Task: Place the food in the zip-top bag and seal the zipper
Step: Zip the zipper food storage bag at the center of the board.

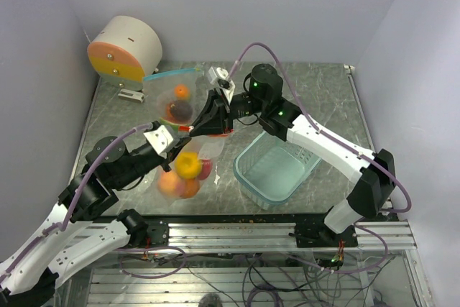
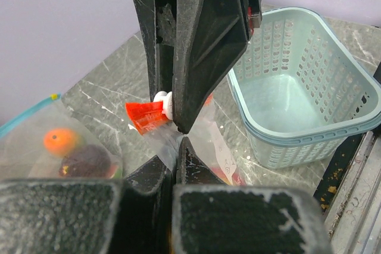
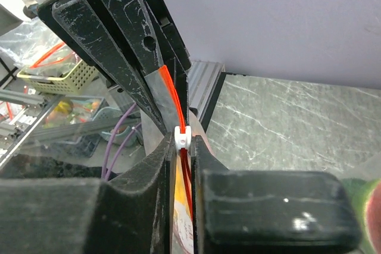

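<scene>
Clear zip-top bag holds yellow and orange food, beside teal tub.

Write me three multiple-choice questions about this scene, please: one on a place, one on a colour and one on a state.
1. Where is the teal basket?
A. On the table, to the right of the held bag
B. Inside the held bag
C. On the floor

2. What colour is the held bag's zipper strip?
A. Green
B. Red
C. Black

3. How are the left gripper and the right gripper set?
A. Both open
B. One open, one shut
C. Both shut on the held bag

Answers:
1 A: the top view shows the basket standing on the table beside the bag.
2 B: the strip runs red between the fingers in the right wrist view.
3 C: each wrist view shows its fingers pinched on the bag's top edge.
</scene>
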Controlling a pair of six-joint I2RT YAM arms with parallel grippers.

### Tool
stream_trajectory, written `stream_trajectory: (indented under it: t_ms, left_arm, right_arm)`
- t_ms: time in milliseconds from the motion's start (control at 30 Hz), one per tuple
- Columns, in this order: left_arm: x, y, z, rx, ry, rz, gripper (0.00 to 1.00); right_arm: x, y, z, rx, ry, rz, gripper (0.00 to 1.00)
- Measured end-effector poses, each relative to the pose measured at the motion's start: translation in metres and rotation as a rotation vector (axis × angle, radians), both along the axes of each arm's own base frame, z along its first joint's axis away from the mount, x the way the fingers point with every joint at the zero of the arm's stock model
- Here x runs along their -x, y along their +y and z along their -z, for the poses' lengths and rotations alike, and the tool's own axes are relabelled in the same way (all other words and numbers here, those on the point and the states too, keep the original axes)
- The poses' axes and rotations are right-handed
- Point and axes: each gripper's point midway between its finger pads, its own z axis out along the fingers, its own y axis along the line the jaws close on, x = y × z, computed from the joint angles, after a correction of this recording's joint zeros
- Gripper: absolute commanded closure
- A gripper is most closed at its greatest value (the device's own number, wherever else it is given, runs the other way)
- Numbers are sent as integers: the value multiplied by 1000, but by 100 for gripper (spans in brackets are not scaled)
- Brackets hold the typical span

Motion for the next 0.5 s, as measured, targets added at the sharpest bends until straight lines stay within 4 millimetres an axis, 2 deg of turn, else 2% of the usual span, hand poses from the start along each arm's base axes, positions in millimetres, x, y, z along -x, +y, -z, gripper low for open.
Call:
stream_trajectory:
  t_ms: [100, 300, 500]
  left_arm:
    - [0, 0, 0, 0, 0, -2, 93]
    - [0, 2, 1, -2, 1, -8, 93]
    - [2, 12, 2, -12, 4, -39, 93]
  right_arm:
    - [1, 0, 1, 6, 6, -1, 100]
    - [1, 0, 4, 18, 8, -1, 100]
    - [1, -4, 17, 52, -12, -11, 99]
